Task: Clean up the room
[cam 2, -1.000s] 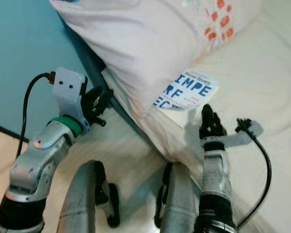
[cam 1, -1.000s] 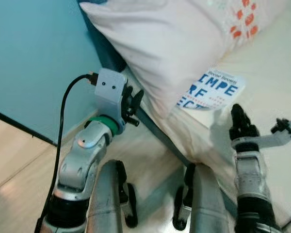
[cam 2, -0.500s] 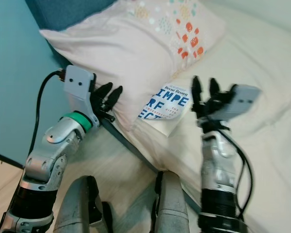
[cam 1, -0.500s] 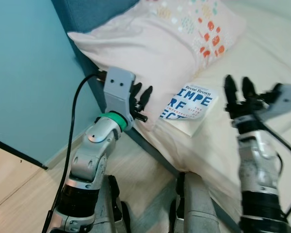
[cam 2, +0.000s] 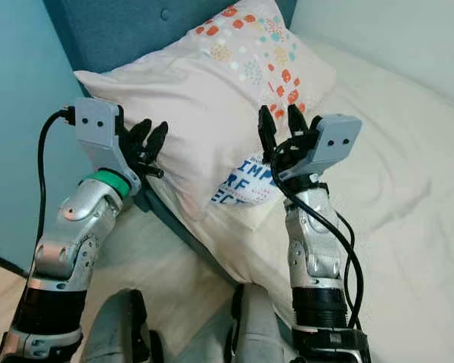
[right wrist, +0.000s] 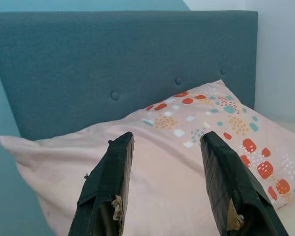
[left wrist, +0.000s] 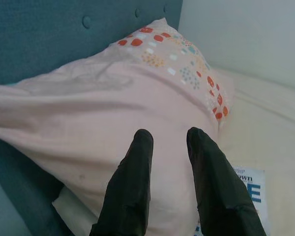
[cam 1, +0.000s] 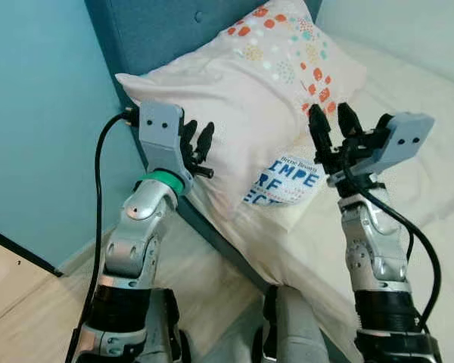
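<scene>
While both arms are raised over the bed [cam 1: 431,189], the pillow [cam 1: 250,98] lies against the blue headboard [cam 1: 159,30], its pale pink cover dotted with orange, teal and white marks at the far end. Its near corner hangs over the bed's edge by the teal wall [cam 1: 38,113]. A book [cam 1: 284,181] with big blue letters on a white cover lies flat on the sheet, tucked partly under the pillow's near edge, between the two arms. The left gripper [cam 1: 195,138] sits at the pillow's near side, close to the overhanging corner; its two black fingers [left wrist: 132,187] are parted a little with nothing between them, tips just above the pink cloth, though touch cannot be told. The right gripper [cam 1: 327,121] is up beside the pillow's dotted end, above the book, fingers pointing toward the headboard; its fingers [right wrist: 108,182] are spread wide and hold nothing, and the wrist view looks along them across the pillow to the buttoned headboard. Black cables run from each wrist camera down along the silver forearms. Below, a strip of pale floor [cam 1: 15,302] shows beside the bed, with the robot's legs [cam 1: 287,333] near the frame.
</scene>
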Robot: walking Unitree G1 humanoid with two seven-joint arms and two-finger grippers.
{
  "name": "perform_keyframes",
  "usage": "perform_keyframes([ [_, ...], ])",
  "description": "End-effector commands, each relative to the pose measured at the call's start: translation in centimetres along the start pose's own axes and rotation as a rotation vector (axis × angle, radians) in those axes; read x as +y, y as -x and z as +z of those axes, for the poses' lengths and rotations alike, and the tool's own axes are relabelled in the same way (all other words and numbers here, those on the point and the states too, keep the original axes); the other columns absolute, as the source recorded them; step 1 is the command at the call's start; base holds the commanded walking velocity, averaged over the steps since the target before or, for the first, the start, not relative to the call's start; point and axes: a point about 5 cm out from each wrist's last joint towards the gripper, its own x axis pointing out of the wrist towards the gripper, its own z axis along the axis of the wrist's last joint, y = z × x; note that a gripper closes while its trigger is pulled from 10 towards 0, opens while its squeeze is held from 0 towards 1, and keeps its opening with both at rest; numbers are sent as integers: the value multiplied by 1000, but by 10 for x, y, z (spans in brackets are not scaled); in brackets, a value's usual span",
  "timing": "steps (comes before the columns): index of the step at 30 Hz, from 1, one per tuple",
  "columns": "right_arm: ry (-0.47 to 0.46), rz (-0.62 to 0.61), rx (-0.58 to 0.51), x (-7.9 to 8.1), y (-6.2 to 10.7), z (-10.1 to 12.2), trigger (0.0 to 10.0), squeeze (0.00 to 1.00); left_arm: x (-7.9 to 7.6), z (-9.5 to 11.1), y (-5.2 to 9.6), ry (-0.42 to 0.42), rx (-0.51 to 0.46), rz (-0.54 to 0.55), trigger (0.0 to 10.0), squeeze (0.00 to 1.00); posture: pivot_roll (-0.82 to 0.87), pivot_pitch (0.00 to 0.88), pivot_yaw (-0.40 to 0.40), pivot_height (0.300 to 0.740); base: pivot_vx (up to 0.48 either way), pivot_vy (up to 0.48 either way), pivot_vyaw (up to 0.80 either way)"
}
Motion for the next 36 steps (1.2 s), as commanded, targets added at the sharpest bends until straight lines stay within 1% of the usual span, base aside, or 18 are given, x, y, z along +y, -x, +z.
perform_keyframes([
  [1, 8, -11, 17, -1, 2, -3, 10000, 0, -1, -6, 0, 0, 17, 2, 10000, 0, -63, 0, 24, 658, 0, 0, 0],
  [3, 10, -12, 19, -1, 2, -3, 10000, 0, -1, -7, 0, 1, 18, 2, 10000, 0, -64, 0, 23, 663, 0, 0, 0],
  [13, 25, -35, 41, -8, 3, -6, 10000, 0, -4, -11, -12, -4, 17, 27, 10000, 0, -68, 0, 13, 708, 0, 0, 0],
  [21, 33, -54, 48, -9, 3, -7, 10000, 0, -3, -13, -11, -11, 21, 35, 10000, 0, -68, 0, 16, 738, 0, 0, 0],
  [26, 43, -80, 49, -11, 4, -8, 10000, 0, -5, -15, -11, 4, 25, 39, 10000, 0, -68, 0, 18, 740, 0, 0, 0],
  [36, 37, -88, 52, -11, 4, -11, 10000, 0, -5, -15, -10, -1, 17, 43, 10000, 0, -66, 3, 21, 740, 0, 0, 0],
])
